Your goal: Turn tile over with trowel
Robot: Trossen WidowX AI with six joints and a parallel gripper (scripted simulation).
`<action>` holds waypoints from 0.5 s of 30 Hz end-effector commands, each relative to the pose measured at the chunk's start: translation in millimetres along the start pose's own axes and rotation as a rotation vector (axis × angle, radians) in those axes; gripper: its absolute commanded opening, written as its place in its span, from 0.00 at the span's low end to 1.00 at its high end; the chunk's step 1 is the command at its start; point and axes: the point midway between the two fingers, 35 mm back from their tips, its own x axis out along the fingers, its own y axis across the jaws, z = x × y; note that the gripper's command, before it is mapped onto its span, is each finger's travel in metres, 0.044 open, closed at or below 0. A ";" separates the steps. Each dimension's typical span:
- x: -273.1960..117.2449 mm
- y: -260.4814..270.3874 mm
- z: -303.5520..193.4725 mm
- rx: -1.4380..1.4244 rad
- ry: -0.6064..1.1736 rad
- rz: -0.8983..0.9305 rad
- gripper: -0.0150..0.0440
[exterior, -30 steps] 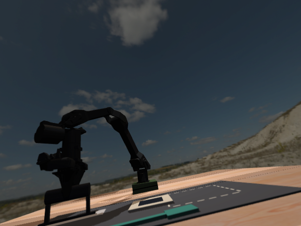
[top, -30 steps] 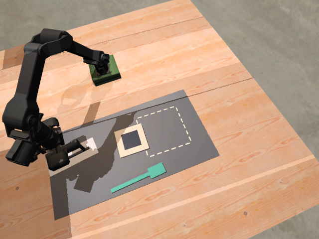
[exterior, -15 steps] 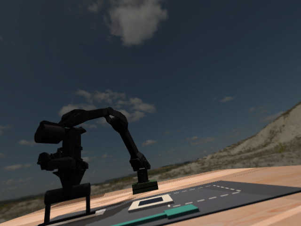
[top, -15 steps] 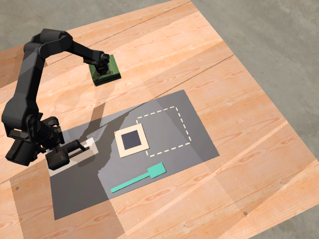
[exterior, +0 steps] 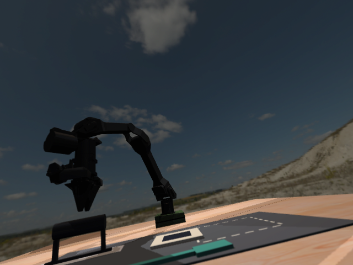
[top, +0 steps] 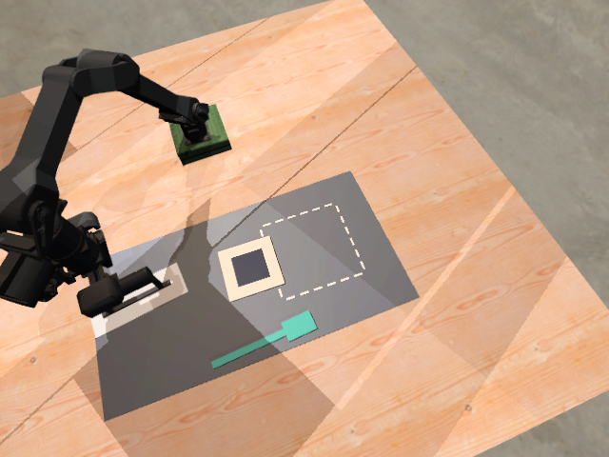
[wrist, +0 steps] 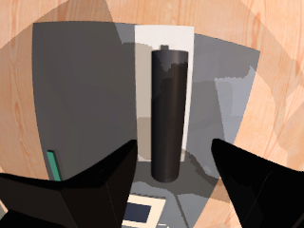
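Presently, the gripper (top: 100,273) (exterior: 83,210) (wrist: 175,144) is spread, its black, tapered fingers pointing down with nothing pinched between them. In the exterior view the tips hang above the handle (top: 123,289) (exterior: 79,226) (wrist: 166,114) of the trowel, apart from it. This handle is a smooth, dark cylinder carried on two upright posts. Beneath it lies the trowel's flat, pale blade (top: 177,280) (exterior: 118,249) (wrist: 144,95), rectangular, at one end of the mat (top: 147,368) (exterior: 299,222) (wrist: 81,85).

Next along the mat is the tile (top: 225,268) (exterior: 196,232) (wrist: 159,209), thin and square, with a matte cream border around a dark square. It lies flat, this patterned face up, and straddles the near edge of the dashed outline (top: 350,240) (exterior: 235,235), mostly outside it. Beside the tile, near the mat's long edge, a teal paddle (top: 300,325) (exterior: 213,247) (wrist: 54,166) lies flat: a plain slab with a narrow, straight shank. One finger partly hides it in the wrist view.

The mat is smooth and grey, crossed by shadows. The table (top: 442,344) (exterior: 322,199) (wrist: 14,85) shows knotted wood grain. Beyond the mat, the black arm (top: 59,123) (exterior: 150,165) rises from a ribbed green block (top: 219,140) (exterior: 171,219).
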 end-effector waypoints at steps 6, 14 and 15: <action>-1.9 0.5 0.1 -0.292 0.001 0.003 0.71; -1.9 0.6 0.5 -0.570 0.000 0.003 0.71; -1.9 0.6 0.5 -0.604 0.000 0.003 0.71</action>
